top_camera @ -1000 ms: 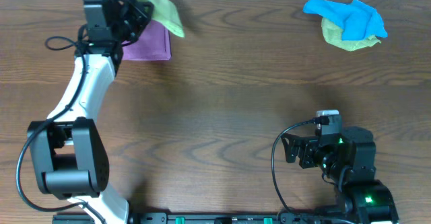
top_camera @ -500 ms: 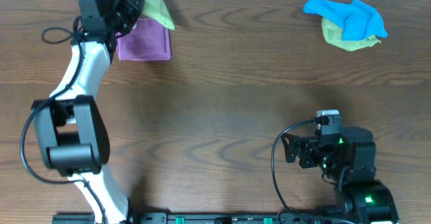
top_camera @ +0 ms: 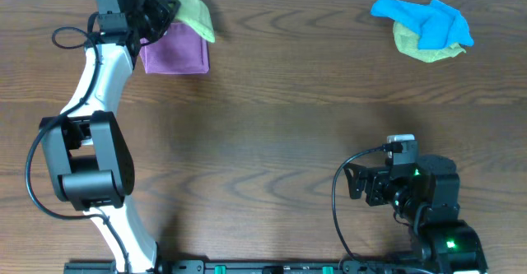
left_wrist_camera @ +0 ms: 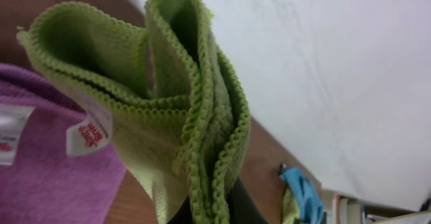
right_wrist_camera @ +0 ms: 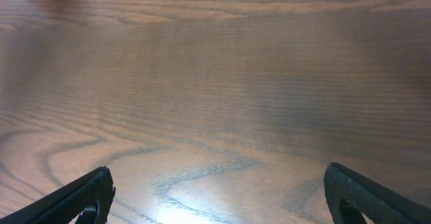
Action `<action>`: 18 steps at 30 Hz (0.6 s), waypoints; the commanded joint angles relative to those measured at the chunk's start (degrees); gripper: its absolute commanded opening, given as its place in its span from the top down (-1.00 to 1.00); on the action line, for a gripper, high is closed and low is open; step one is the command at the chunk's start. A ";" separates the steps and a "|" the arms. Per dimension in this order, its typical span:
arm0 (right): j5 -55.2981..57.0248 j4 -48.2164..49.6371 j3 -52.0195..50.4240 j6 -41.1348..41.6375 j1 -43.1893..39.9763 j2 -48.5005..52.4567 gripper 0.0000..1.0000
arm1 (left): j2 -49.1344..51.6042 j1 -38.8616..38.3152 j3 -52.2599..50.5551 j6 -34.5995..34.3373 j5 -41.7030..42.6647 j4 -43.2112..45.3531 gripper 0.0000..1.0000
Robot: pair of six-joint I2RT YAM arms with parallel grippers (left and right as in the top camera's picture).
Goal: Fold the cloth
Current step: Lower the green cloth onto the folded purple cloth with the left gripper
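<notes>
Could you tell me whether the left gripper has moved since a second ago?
Yes: the left gripper, shut on the cloth, shifted a little lower, still right by the purple cloth.

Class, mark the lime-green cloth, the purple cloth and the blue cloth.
lime-green cloth (left_wrist_camera: 168, 133): left wrist view, its bunched folds.
purple cloth (top_camera: 177, 54): overhead view, its flat middle.
blue cloth (top_camera: 428, 19): overhead view, its crumpled middle.

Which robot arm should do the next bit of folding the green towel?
Left. The left gripper is shut on the cloth, right by the purple cloth. The right gripper sits open over bare table, far from it.
</notes>
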 commanded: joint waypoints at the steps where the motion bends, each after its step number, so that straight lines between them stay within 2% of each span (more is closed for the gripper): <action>1: -0.26 -0.09 -0.39 0.61 -0.39 -0.28 -0.98 | -0.07 0.37 1.29 3.82 -0.11 -1.81 0.89; 18: -0.26 -0.09 -0.39 0.61 -0.39 -0.28 -0.99 | -0.04 0.35 1.27 12.85 -14.51 -16.33 0.89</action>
